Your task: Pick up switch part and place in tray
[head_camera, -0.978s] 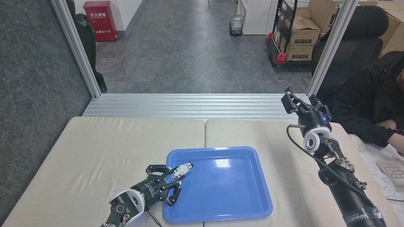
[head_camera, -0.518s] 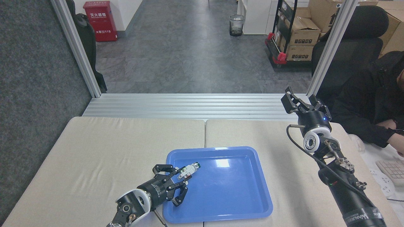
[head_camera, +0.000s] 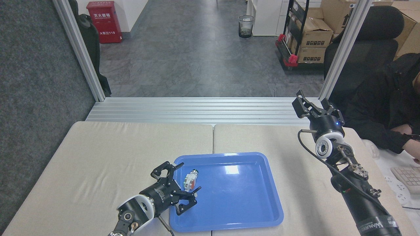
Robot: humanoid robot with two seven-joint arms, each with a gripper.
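The switch part, white with an orange-red block and a silver collar, lies on the floor of the blue tray near its left rim. My left gripper is open at the tray's left edge, its fingers spread on either side of the switch and not gripping it. My right gripper is raised over the table's far right corner, open and holding nothing.
A person in black sits at the right edge beside a white keyboard. An aluminium frame post rises behind the right gripper. The table is covered in beige cloth.
The left gripper has opened and let go of the switch part, which has dropped onto the tray floor. The right arm has not moved.
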